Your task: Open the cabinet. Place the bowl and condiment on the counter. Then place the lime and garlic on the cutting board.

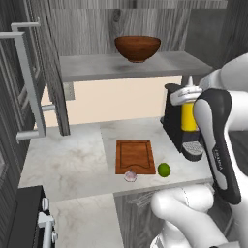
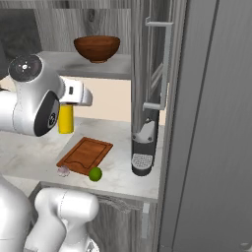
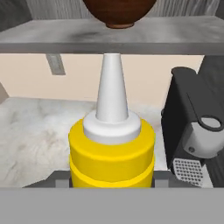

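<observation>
End effector (image 3: 112, 183) clamped on the condiment (image 3: 112, 148), bottle upright, nozzle up. Bench (image 1: 72, 160) lies ahead; cutting board (image 1: 134, 156) sits left of it.

Bowl (image 2: 97, 47) on cabinet shelf, lime (image 2: 95, 173) beside cutting board (image 2: 84, 155)

We can make out small pale lettering on the arm's dark link (image 1: 219, 160) at the right of the left base view, too blurred to read.
</observation>
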